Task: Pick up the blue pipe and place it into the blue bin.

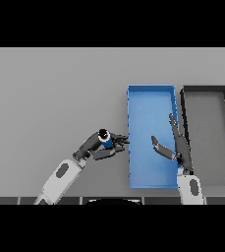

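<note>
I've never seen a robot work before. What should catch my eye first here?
The bright blue bin right of the table's middle stands out most, with a dark grey bin beside it on the right. Just left of the blue bin, the left hand is curled round a small blue pipe. The right hand is held open over the blue bin's right side.

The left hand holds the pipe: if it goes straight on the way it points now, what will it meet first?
The left hand, shut on the blue pipe, points right toward the blue bin. It would probably meet the bin's near left wall first, unless it is carried above the rim; height is unclear.
</note>
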Motion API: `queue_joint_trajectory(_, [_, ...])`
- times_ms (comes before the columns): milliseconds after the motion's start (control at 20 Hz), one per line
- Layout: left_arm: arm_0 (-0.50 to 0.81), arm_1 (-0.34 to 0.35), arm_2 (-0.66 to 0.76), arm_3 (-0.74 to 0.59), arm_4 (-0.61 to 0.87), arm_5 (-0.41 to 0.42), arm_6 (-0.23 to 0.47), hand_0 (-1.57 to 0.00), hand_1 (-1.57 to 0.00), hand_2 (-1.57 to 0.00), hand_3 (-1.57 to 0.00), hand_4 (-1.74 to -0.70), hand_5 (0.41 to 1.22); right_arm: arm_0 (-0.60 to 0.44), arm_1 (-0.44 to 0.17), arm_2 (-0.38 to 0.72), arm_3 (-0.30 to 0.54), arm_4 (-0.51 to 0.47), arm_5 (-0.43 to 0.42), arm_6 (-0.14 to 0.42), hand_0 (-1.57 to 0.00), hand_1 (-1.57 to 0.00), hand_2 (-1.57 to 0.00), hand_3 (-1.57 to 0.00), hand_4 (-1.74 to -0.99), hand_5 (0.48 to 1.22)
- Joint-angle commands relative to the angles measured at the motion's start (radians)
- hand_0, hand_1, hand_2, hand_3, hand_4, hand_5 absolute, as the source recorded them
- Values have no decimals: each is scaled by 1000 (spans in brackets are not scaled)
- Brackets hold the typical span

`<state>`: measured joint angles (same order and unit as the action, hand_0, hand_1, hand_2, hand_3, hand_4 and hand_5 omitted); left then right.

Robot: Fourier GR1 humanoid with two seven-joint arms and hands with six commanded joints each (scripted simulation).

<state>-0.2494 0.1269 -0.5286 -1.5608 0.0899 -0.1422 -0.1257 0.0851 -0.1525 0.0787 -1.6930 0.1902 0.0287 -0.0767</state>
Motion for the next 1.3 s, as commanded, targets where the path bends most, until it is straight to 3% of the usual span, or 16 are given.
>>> queue_joint_trajectory(0, [-10,-2,-1,-7,-1,-7,7,-1560,-1562,-1563,-1563,-1466,1217,3,-4,-2,4,-2,4,3,1,1,1,1,-1170,644])
queue_joint_trajectory(150, [-9,-2,-5,-35,-13,-12,42,-1565,-1566,-1567,-1567,-1467,1219,9,-5,-8,3,-6,1,-20,1,1,1,1,-1155,642])
queue_joint_trajectory(400, [4,-15,-5,-30,-29,-28,66,-1569,-1569,-1570,-1570,-1466,1220,31,-12,-1,-38,21,-16,-5,1,1,1,1,-1138,643])
queue_joint_trajectory(500, [5,-16,-1,-24,-41,-34,57,-1570,-1570,-1570,-1570,-1466,1220,40,-16,-2,-56,37,-29,21,1,1,1,1,-1188,643])
queue_joint_trajectory(600, [-7,-21,13,-24,-36,-41,62,-1570,-1570,-1570,-1570,-1467,1220,62,-9,12,-91,47,-32,13,1,1,-2,1,-1184,642])
queue_joint_trajectory(650, [-9,-24,13,-16,-37,-51,55,-1570,-1570,-1571,-1571,-1467,1220,58,-19,7,-105,35,-22,11,1,1,-20,1,-1187,642])
queue_joint_trajectory(700, [-12,-31,11,-4,-44,-56,61,-1571,-1571,-1571,-1571,-1467,1221,58,-21,-1,-127,-35,23,-24,1,-2,-41,1,-1195,648])
queue_joint_trajectory(750, [-6,-32,12,-22,-43,-57,58,-1571,-1571,-1571,-1571,-1467,1221,48,-22,-10,-147,-124,79,-21,1,-12,-67,0,-1198,641])
queue_joint_trajectory(900, [6,-45,7,-20,-58,-61,62,-1571,-1571,-1571,-1571,-1467,1221,-26,-95,-15,-212,-340,235,122,1,-29,-120,-1,-1215,607])
queue_joint_trajectory(1050, [16,-34,21,-38,-55,-75,65,-1571,-1571,-1571,-1571,-1467,1221,-129,-158,6,-256,-483,319,250,1,-14,-111,0,-1237,577])
queue_joint_trajectory(1250, [-1,-40,34,-34,-67,-87,80,-1571,-1571,-1571,-1571,-1467,1221,-255,-193,84,-323,-520,356,365,1,-5,-90,1,-1270,558])
